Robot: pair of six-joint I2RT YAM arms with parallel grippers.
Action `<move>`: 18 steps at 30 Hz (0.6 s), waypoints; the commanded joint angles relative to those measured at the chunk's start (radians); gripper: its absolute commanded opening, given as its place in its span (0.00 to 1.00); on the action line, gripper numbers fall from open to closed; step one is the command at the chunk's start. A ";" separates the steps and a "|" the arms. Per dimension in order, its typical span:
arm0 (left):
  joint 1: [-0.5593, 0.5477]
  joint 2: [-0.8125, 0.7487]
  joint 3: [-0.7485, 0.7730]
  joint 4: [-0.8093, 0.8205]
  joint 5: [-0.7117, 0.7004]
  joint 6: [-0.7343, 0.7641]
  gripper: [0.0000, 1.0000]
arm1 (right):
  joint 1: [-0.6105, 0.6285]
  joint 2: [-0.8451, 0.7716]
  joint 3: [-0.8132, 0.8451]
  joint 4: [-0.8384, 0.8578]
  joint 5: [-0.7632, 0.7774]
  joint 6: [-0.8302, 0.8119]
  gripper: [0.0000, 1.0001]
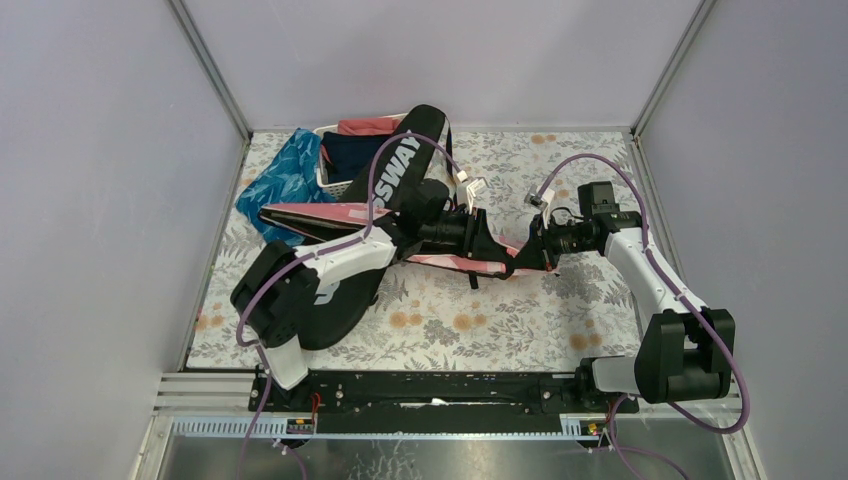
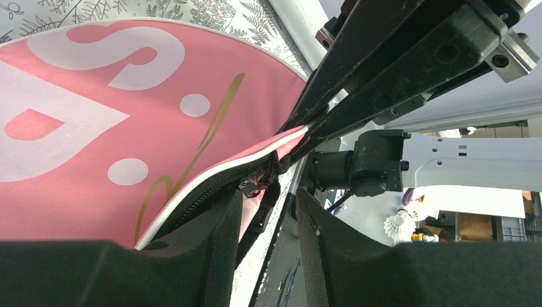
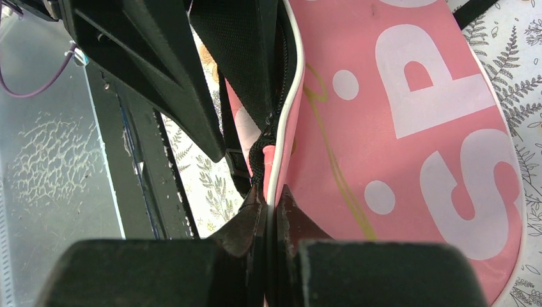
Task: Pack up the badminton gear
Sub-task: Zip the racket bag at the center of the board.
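Note:
The pink "SPORT" bag (image 1: 310,215) lies across the middle of the table, its wide end to the right. My right gripper (image 1: 522,255) is shut on the white piped edge of that end (image 3: 273,201), beside the zip. My left gripper (image 1: 492,248) faces it from the left, open, its jaws (image 2: 268,198) on either side of the black zip pull (image 2: 250,187) without gripping it. The bag's pink face shows in both wrist views (image 2: 96,128) (image 3: 396,128). The black "CROSSWAY" bag (image 1: 400,165) lies diagonally under my left arm. No rackets or shuttlecock tube are in view.
A white slatted basket (image 1: 335,165) with navy and red clothes stands at the back left, with a crumpled blue cloth (image 1: 280,185) beside it. Grey walls close in the table on three sides. The black mounting rail (image 1: 430,385) runs along the near edge.

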 commanded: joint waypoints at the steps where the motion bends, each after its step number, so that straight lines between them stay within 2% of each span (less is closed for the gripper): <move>1: 0.003 0.083 -0.056 -0.035 -0.161 0.001 0.44 | 0.010 -0.028 0.023 -0.043 -0.175 0.057 0.00; 8: -0.026 0.104 -0.056 -0.049 -0.204 -0.029 0.43 | 0.009 -0.033 0.019 -0.032 -0.184 0.071 0.00; 18: -0.035 0.111 -0.059 -0.083 -0.255 -0.018 0.27 | 0.010 -0.031 0.019 -0.026 -0.185 0.075 0.00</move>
